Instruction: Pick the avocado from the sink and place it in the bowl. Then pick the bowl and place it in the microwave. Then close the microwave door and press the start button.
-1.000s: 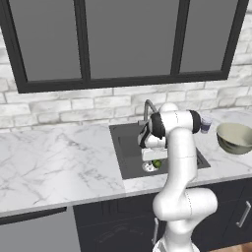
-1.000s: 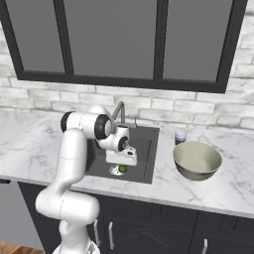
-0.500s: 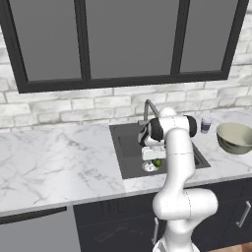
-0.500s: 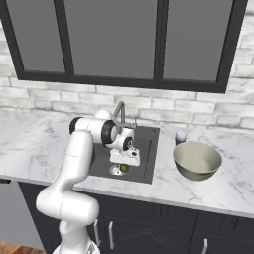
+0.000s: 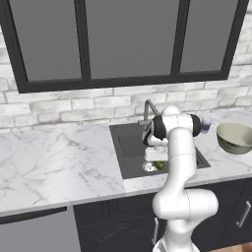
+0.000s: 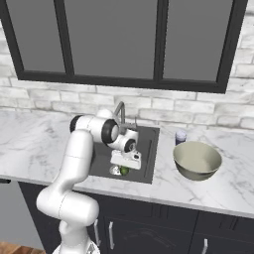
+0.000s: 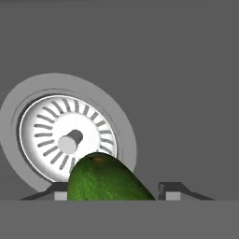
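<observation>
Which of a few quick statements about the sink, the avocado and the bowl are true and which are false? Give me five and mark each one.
1. The avocado lies in the sink, beside the round drain. True.
2. The bowl already holds the avocado. False: the bowl is empty and the avocado is down in the sink.
3. The end effector is down in the sink with a fingertip on each side of the avocado. True.
4. The bowl stands on the counter to the left of the sink. False: it stands to the right of it.
5. A small cup stands behind the bowl, near the brick wall. True.
</observation>
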You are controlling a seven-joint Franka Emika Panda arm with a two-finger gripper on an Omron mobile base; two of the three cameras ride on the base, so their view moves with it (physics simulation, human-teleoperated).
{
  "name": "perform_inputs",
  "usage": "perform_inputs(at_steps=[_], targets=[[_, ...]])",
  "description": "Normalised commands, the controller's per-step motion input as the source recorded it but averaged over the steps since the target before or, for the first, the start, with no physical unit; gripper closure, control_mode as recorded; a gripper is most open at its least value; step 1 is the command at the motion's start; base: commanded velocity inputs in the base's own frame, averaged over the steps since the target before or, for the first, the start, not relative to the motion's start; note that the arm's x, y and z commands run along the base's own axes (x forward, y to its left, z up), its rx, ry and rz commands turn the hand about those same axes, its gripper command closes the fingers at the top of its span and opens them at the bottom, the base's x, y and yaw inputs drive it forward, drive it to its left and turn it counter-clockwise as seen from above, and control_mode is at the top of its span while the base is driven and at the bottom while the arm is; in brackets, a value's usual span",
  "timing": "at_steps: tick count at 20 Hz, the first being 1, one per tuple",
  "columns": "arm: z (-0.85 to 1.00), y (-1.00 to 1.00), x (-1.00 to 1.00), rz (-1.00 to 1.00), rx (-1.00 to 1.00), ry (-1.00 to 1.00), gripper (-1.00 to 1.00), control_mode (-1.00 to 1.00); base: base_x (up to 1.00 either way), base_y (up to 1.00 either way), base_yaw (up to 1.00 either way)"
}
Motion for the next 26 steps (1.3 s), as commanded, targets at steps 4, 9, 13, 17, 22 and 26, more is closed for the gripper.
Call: perform_inputs(at_steps=[4, 9, 13, 17, 22, 26], targets=[[0.39, 0.0, -0.48, 0.0, 0.01, 0.0, 1.0, -1.0, 0.0, 0.0, 0.0], [0.97, 0.0, -0.17, 0.0, 0.0, -0.19, 1.0, -1.0, 0.0, 0.0, 0.0], [1.0, 0.0, 0.0, 0.0, -0.01, -0.22, 1.0, -1.0, 0.0, 0.0, 0.0], [1.0, 0.0, -0.13, 0.0, -0.01, -0.17, 1.0, -1.0, 0.0, 0.0, 0.0], [1.0, -0.01, -0.25, 0.0, -0.03, -0.05, 1.0, -1.0, 0.0, 0.0, 0.0], [1.0, -0.12, -0.17, 0.0, -0.01, 0.0, 1.0, -1.0, 0.0, 0.0, 0.0]])
